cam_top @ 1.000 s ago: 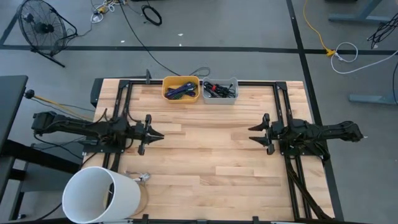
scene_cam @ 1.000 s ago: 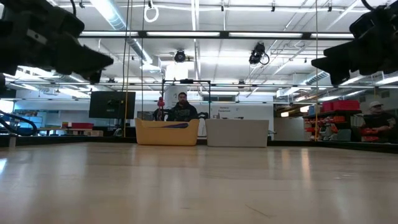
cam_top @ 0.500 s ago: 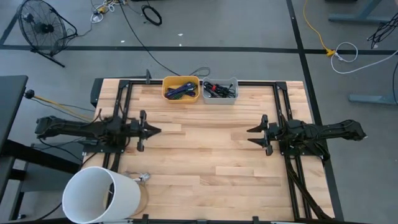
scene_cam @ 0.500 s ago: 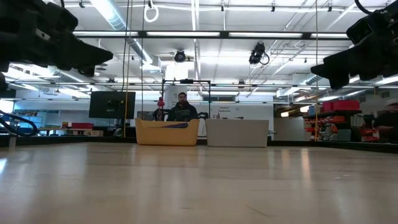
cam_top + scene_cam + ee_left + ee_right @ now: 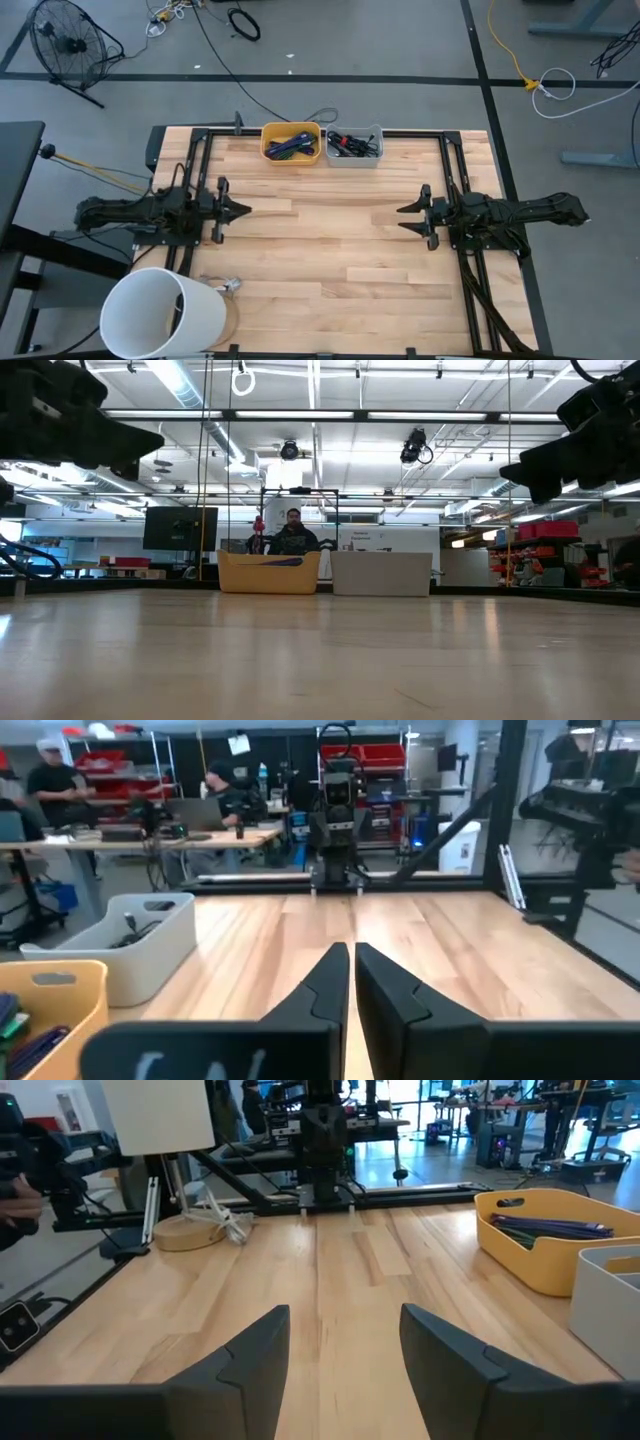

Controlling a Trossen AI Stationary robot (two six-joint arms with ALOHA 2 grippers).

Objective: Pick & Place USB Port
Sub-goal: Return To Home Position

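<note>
Two bins stand at the table's far edge. The yellow bin (image 5: 291,142) holds blue and purple pieces, and the grey bin (image 5: 354,146) holds dark cabled pieces with a bit of red. Which of these is the USB port I cannot tell. My left gripper (image 5: 244,210) hovers over the left part of the table, shut and empty; its fingers (image 5: 335,982) point toward the right side. My right gripper (image 5: 404,218) hovers over the right part, open and empty, with its fingers (image 5: 262,1348) pointing left. Both bins also show in the left wrist view, grey bin (image 5: 130,935) and yellow bin (image 5: 45,1005).
A big white cylinder (image 5: 160,312) lies at the near left corner, with a bundled white cord (image 5: 229,286) beside it. Black rails (image 5: 200,160) run along the left, far and right sides. Bare wood (image 5: 330,240) lies between the grippers. A person sits beyond the far edge (image 5: 292,532).
My left arm has drawn back toward the table's left edge, its gripper staying shut and level above the wood. Nothing on the table has moved.
</note>
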